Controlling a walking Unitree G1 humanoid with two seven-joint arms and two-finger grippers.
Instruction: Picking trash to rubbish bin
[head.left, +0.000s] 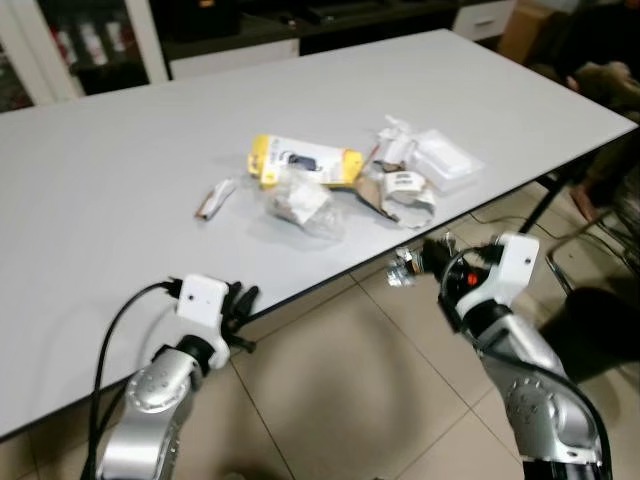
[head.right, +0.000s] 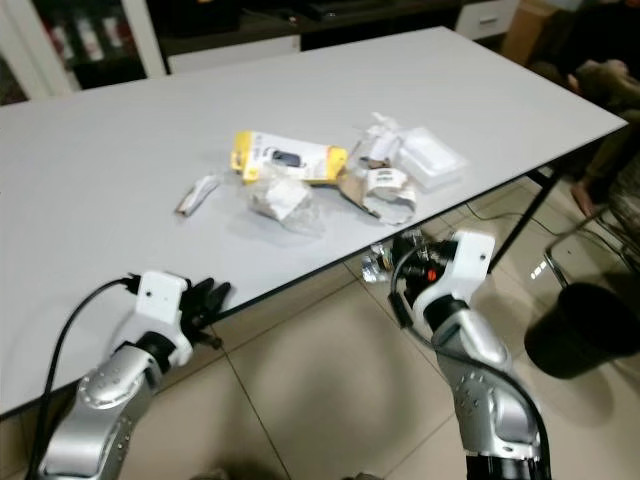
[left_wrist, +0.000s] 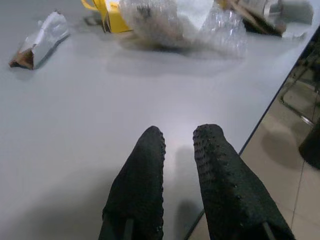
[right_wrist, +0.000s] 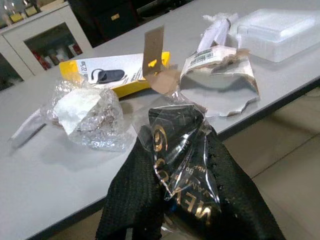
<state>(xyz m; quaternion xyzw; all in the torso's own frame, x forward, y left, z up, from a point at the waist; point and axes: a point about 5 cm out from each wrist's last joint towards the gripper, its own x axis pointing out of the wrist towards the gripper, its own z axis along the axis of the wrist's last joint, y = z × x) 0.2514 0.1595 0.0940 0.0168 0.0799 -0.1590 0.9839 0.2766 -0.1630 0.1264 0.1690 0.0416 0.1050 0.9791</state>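
My right gripper (head.left: 418, 260) hangs just off the white table's (head.left: 110, 180) front edge, shut on a clear plastic wrapper (right_wrist: 182, 165) with gold lettering. On the table beyond it lies a heap of trash: a yellow package (head.left: 305, 160), a crumpled bubble-wrap bag (head.left: 300, 205), torn cardboard and paper (head.left: 405, 190), a white plastic box (head.left: 445, 158) and a small silver wrapper (head.left: 213, 199) off to the left. A black rubbish bin (head.right: 585, 330) stands on the floor to the right. My left gripper (head.left: 243, 305) rests over the front edge, its fingers (left_wrist: 142, 175) a narrow gap apart, holding nothing.
Beige floor tiles lie in front of the table. A black table leg (head.left: 545, 200) and a metal chair frame (head.left: 585, 250) stand at the right. Cabinets (head.left: 90, 45) line the far wall, and a cardboard box (head.left: 525, 30) sits at the back right.
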